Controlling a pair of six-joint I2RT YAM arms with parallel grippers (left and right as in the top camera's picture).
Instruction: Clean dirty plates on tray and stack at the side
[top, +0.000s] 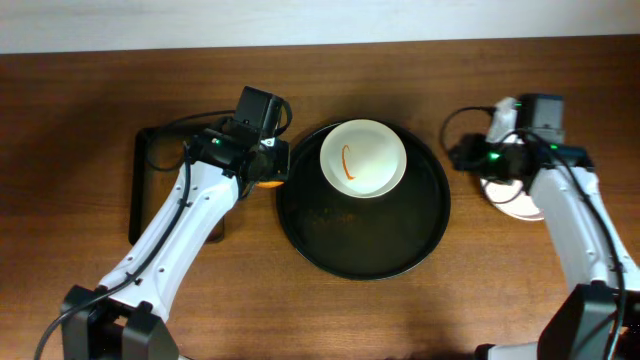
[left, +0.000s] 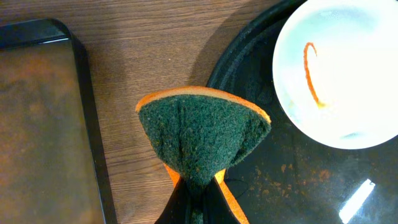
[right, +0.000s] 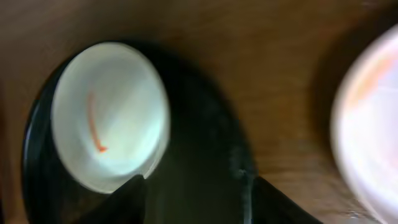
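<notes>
A white bowl (top: 362, 157) with an orange streak lies at the back of the round black tray (top: 400, 250). It also shows in the left wrist view (left: 339, 68) and the right wrist view (right: 109, 115). My left gripper (top: 268, 172) is shut on a green-and-orange sponge (left: 202, 140), held over the table just left of the tray rim (left: 239, 56). My right gripper (right: 196, 193) is open and empty above the tray's right edge (right: 239, 168). A white plate (top: 515, 200) rests on the table at the right, under my right arm; it shows blurred in the right wrist view (right: 367, 124).
A rectangular black tray (top: 150, 190) lies on the wooden table at the left, also in the left wrist view (left: 43, 124). The round tray's floor carries brown crumbs and smears (left: 298, 177).
</notes>
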